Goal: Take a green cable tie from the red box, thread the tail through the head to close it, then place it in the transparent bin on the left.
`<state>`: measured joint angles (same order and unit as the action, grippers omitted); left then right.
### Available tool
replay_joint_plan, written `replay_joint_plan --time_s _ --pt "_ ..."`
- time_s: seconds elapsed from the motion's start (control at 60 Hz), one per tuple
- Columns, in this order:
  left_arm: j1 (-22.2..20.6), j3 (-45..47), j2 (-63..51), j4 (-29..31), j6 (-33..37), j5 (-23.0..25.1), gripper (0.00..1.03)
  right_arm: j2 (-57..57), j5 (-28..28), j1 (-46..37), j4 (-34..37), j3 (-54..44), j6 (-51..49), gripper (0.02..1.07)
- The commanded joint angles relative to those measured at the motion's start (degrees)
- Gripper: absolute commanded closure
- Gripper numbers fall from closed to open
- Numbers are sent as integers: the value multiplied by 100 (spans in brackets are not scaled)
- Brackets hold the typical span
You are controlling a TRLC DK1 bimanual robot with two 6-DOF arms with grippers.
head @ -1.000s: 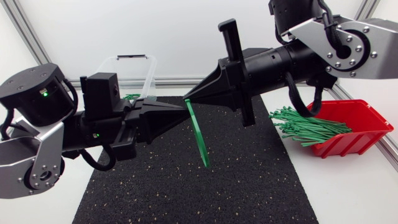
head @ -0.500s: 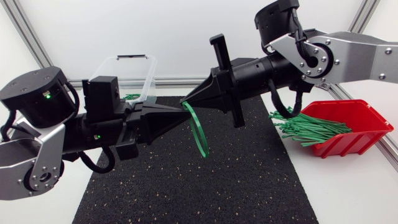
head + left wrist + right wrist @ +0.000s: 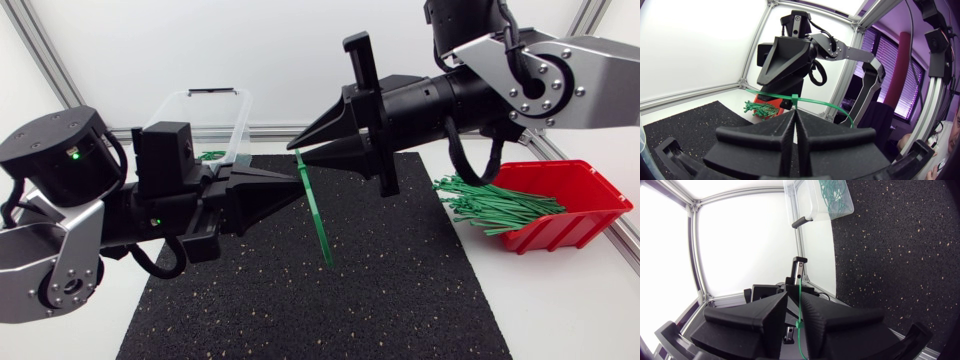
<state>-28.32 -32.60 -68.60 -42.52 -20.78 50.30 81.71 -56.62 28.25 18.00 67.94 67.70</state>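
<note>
Cable tie (image 3: 318, 220): out of red box (image 3: 590, 215) at three o'clock, clenched in my left gripper (image 3: 300, 187); right gripper (image 3: 296, 152) released. Apparently outstanding: transparent bin (image 3: 237, 125) at ten o'clock.

Green cable tie (image 3: 316, 212): closed into a loop, seen edge-on, slanting steeply at frame centre. Red box (image 3: 572, 232): right, spilling green ties (image 3: 490, 205). Transparent bin (image 3: 196, 122): upper left, looped ties (image 3: 210, 156) inside.

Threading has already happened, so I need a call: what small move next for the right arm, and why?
Probably draw the opened right gripper back clear of the cable tie. The left gripper is shut on the tie's upper end, the tie hangs in a closed loop, and the right gripper stands open around it.
</note>
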Motion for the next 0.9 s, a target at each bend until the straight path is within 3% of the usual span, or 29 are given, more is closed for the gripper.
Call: replay_joint_plan --time_s 0.0,0.167,0.267,0.317,0.367,0.65,0.767,0.883 --pt "-25 -1 4 -107 47 50 100 -156 72 -153 19 -35 59 67" --pt "37 -159 -189 -2 56 50 100 -129 485 -461 134 -88 -345 68" --pt "133 -423 -365 368 241 41 100 -68 758 -557 266 -158 -785 69" --pt "160 -519 -400 526 346 15 100 3 854 -628 309 -150 -961 74" --pt "221 -660 -426 816 513 -65 100 47 1030 -707 318 -132 -1172 83" --pt "731 -1539 -453 2521 1585 -583 100 187 1575 -997 389 -185 -1980 83" --pt "995 -1934 -453 3329 2113 -1040 100 196 1777 -1217 459 -176 -2349 82" --pt "1381 -2435 -576 3945 2464 -1506 100 55 2340 -1225 652 -194 -2929 82"
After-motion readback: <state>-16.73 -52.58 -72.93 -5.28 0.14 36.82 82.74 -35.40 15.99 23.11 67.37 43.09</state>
